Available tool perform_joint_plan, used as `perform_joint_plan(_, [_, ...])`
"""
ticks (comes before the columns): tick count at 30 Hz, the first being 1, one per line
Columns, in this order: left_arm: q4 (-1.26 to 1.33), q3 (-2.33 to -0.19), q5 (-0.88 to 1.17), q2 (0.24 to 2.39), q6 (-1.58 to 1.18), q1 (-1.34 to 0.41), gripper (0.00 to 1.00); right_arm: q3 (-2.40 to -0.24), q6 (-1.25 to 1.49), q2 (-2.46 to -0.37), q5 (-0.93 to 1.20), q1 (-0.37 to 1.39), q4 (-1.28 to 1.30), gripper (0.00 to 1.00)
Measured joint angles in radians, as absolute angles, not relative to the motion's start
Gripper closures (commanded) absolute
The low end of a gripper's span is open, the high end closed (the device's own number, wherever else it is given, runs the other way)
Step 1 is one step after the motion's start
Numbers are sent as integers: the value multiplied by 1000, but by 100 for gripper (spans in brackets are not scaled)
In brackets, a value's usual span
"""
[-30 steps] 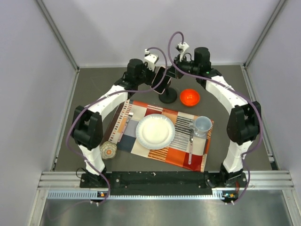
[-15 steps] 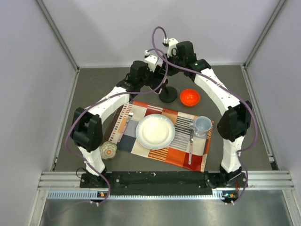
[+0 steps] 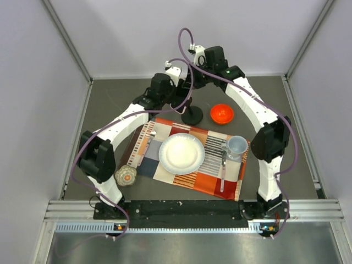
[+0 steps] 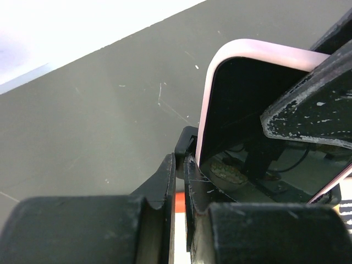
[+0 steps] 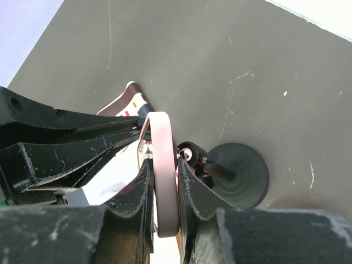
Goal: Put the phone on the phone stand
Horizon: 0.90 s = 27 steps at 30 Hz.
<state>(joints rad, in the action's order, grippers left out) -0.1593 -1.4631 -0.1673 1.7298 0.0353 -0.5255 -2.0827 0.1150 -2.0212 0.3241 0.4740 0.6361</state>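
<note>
The phone (image 5: pixel 164 165), black screen with a pale pink edge, is held upright on edge above the table at the back. My right gripper (image 5: pixel 165 163) is shut on it, one finger on each face. In the left wrist view the phone (image 4: pixel 242 99) stands just right of my left gripper (image 4: pixel 179 159), whose fingers are almost together with nothing between them. The black phone stand (image 5: pixel 239 175) with its round disc base stands on the table just beside and below the phone. In the top view the stand (image 3: pixel 192 116) is in front of both grippers, which meet above it.
An orange-red bowl (image 3: pixel 222 113) sits right of the stand. A patterned placemat (image 3: pixel 181 176) carries a white plate (image 3: pixel 182 153), a mug (image 3: pixel 237 146) and cutlery. A small glass bowl (image 3: pixel 125 175) sits at the mat's left corner. Walls close the back and sides.
My right arm has moved only a little and its fingers still clamp the phone. My left gripper has stayed close against the phone.
</note>
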Motion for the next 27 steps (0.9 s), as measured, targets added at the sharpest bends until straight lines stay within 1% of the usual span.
perform_joint_plan(4, [-214,-1491,-189,1730,25,-520,100,-2144,108,-2067,369,474,651,100])
perform_joint_plan(12, [-287,-1542,-228,1743,26,-518,100,-2149,68,-2097,449,466,595,100])
perform_joint_plan(16, [-316,-1605,-248,1786,31,-509,100,-2194,44,-2144,509,446,554,100])
perform_joint_plan(19, [-324,-1619,-244,1795,40,-506,100,-2191,28,-2155,542,436,538,100])
perform_joint_plan(27, [-463,-1718,-260,1831,44,-513,100,-2146,3,-2143,574,432,498,100])
